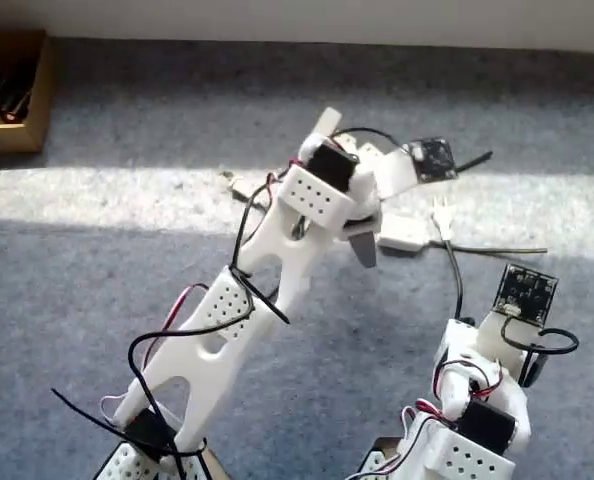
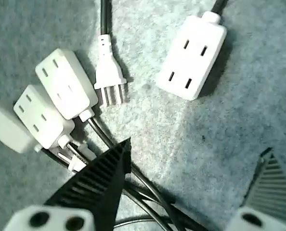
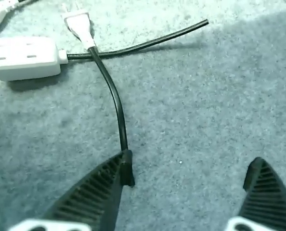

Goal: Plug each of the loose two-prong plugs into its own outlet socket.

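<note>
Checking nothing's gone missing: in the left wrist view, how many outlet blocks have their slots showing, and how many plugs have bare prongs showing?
Outlet blocks: 3
Plugs: 2
Total: 5
Not counted: a white piece cut off at the picture's edge; I cannot tell what it is.

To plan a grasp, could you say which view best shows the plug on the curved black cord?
Right wrist view: the plug is nearest, body and cord clear. The high view shows it far off; the left wrist view's similar plugs may be others.
</note>
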`<control>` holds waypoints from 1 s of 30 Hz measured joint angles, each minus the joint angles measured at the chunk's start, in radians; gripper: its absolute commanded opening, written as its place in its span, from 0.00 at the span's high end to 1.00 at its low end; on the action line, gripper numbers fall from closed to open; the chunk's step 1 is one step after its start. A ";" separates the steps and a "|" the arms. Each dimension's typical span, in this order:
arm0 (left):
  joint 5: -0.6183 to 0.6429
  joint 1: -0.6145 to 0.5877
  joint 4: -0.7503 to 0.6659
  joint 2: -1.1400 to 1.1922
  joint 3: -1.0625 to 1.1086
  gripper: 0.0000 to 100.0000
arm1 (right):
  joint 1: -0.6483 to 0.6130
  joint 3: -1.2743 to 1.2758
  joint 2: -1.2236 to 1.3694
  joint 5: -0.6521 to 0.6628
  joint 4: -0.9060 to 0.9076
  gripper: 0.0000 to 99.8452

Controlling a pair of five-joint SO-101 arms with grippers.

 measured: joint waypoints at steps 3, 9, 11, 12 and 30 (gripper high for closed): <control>-0.040 0.026 -0.003 0.000 0.000 0.60 | -0.005 0.000 0.000 0.000 0.000 0.64; -0.051 0.020 -0.141 0.017 0.000 0.57 | -0.009 0.000 0.000 0.002 0.000 0.64; -0.051 0.025 -0.203 0.040 0.000 0.56 | -0.009 0.000 0.000 0.002 0.000 0.64; -0.051 0.031 -0.233 0.054 0.000 0.56 | -0.009 0.000 0.000 0.002 0.000 0.64; -0.051 0.103 -0.425 0.242 0.000 0.56 | 0.589 0.000 -0.003 0.279 0.051 0.64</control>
